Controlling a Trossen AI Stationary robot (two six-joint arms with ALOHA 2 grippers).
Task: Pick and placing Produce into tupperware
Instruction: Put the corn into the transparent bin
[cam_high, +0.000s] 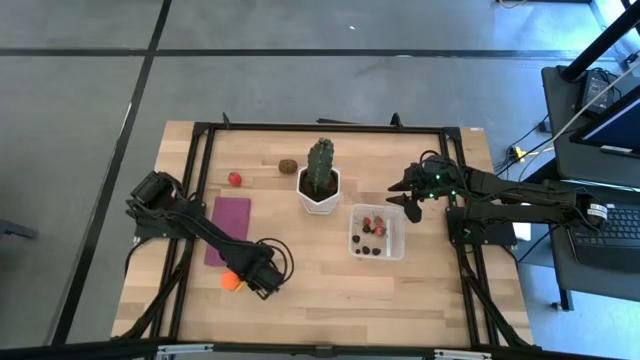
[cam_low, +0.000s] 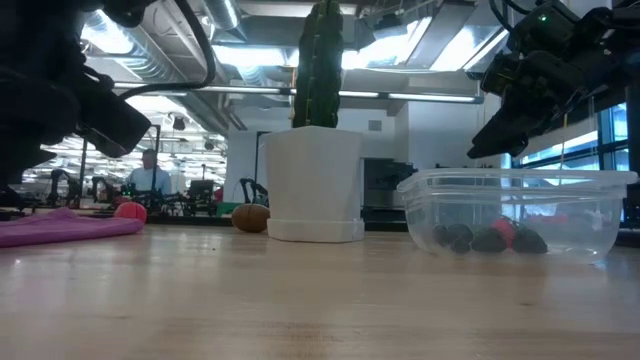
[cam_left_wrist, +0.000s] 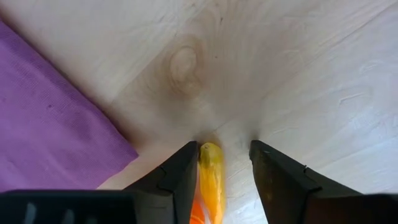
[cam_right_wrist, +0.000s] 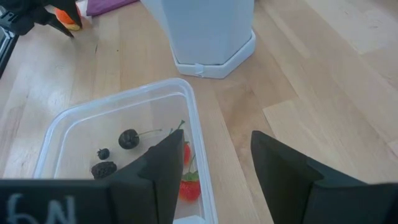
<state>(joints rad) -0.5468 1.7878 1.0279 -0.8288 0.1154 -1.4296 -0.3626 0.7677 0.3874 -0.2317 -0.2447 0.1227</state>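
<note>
Several berries already lie in the tupperware (cam_high: 377, 232) at four o'clock from the cactus (cam_high: 320, 166), while the left tool (cam_left_wrist: 221, 165), open, straddles the yellow piece beside the orange one; the red fruit (cam_high: 234, 179) and kiwi (cam_high: 288, 166) remain on the tabletop (cam_high: 320, 290).

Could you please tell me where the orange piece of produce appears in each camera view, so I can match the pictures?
High view: orange piece at the left gripper, below the purple mat.
Low view: not visible.
Left wrist view: orange piece partly hidden at the bottom edge, beside the yellow one.
Right wrist view: orange piece far off, beside the left gripper.
Shared landmark: the purple mat, beside the piece.
</note>
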